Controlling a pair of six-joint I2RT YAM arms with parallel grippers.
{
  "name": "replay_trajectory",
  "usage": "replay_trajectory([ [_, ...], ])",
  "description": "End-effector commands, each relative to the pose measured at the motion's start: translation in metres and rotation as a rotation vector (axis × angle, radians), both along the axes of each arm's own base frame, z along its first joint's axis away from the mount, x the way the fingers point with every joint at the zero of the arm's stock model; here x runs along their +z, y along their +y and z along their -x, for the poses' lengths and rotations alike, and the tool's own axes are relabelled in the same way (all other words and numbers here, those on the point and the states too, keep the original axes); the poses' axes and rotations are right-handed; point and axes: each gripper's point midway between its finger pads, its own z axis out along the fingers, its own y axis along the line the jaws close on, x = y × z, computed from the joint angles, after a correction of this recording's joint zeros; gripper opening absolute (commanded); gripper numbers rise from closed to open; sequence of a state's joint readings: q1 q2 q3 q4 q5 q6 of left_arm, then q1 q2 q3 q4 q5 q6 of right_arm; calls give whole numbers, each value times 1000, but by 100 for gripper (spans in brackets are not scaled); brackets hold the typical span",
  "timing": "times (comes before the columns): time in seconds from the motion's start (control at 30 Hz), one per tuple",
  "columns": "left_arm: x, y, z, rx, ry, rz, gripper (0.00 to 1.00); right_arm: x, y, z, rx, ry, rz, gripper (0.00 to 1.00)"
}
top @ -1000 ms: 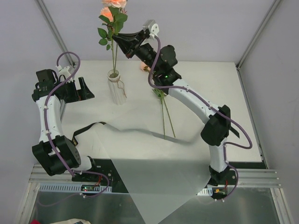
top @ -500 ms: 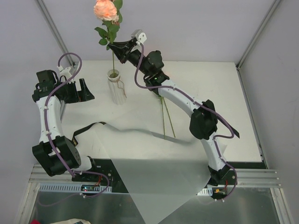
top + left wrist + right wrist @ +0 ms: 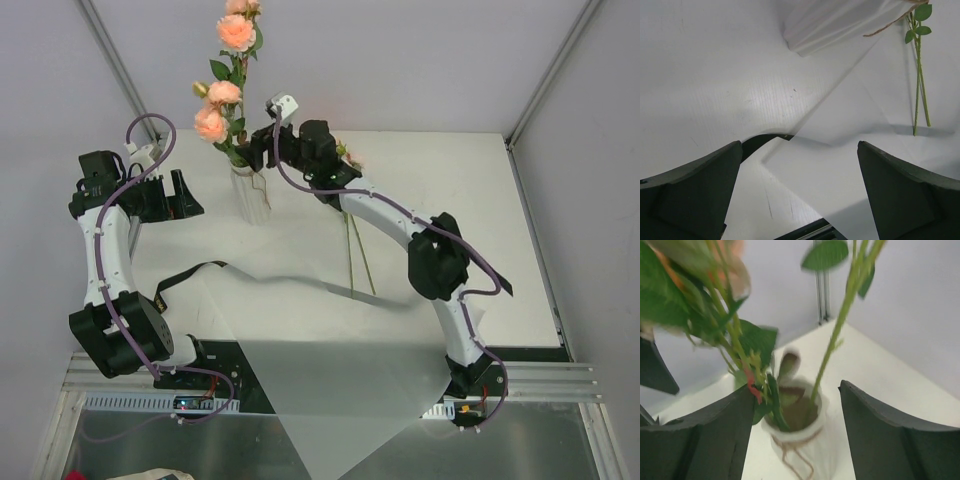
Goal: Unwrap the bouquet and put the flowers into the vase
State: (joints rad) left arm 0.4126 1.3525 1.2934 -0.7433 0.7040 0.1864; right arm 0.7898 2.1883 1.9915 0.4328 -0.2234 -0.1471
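Note:
The ribbed whitish vase [image 3: 248, 196] stands at the back left of the table, and flowers [image 3: 222, 93] with peach blooms rise out of it. My right gripper [image 3: 258, 152] hovers just above and to the right of the vase mouth [image 3: 796, 416], open, a finger on each side and green stems [image 3: 839, 327] between them, untouched. More flowers [image 3: 354, 250] lie flat on the table under the right arm. The bouquet's white paper [image 3: 330, 370] lies unwrapped and spread out, with the black ribbon [image 3: 188, 277] beside it. My left gripper [image 3: 168, 194] hangs open left of the vase, holding nothing.
The white paper sheet overhangs the table's near edge. In the left wrist view the vase [image 3: 840, 22] lies at the top, the loose stems [image 3: 918, 80] at the right and the ribbon [image 3: 765, 140] near the left finger. Frame posts stand at the back corners.
My right gripper has come down, lowering the flower stem it held into the vase, and has opened. Several blooms now stand in the vase. The left arm has not moved.

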Motion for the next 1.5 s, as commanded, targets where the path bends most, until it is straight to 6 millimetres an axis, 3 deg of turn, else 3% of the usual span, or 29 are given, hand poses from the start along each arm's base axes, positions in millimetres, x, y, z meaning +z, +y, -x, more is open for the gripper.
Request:
replay_trajectory([
  [0.0,20,-6,3,-28,-59,-3,99,45,-40,17,-44,-5,34,70],
  [0.1,21,-5,4,-24,-61,-10,99,26,-66,25,-62,49,71,71],
  [0.13,23,-5,5,-23,-65,-15,99,38,-81,30,-74,40,63,71],
  [0.17,24,-4,5,-21,-67,-19,99,12,-90,32,-81,81,107,72],
  [0.23,25,-4,6,-22,-71,-28,99,2,-117,31,-131,128,151,72],
  [0.3,26,-4,6,-21,-73,-30,99,-21,-138,27,-178,206,199,72],
  [0.33,28,-3,6,-20,-77,-35,99,-39,-160,21,-235,280,248,72],
  [0.4,28,0,5,-11,-74,-45,99,-59,-182,13,-309,361,300,70],
  [0.43,27,1,5,-4,-68,-48,99,-85,-204,5,-392,431,367,68],
  [0.53,27,2,3,1,-65,-49,99,-122,-231,-2,-442,536,452,63],
  [0.67,33,2,2,1,-66,-48,99,-160,-240,-1,-439,592,566,59],
  [0.7,34,3,2,0,-65,-52,99,-179,-242,4,-430,642,612,56],
  [0.83,34,6,3,8,-57,-63,99,-207,-239,11,-408,729,636,49],
  [0.97,25,15,7,45,-27,-82,99,-224,-235,12,-397,766,630,47],
  [1.3,10,71,11,264,66,-123,99,-264,-228,3,-396,829,663,45],
  [1.47,1,76,17,278,88,-133,99,-273,-223,-1,-392,845,663,44],
])
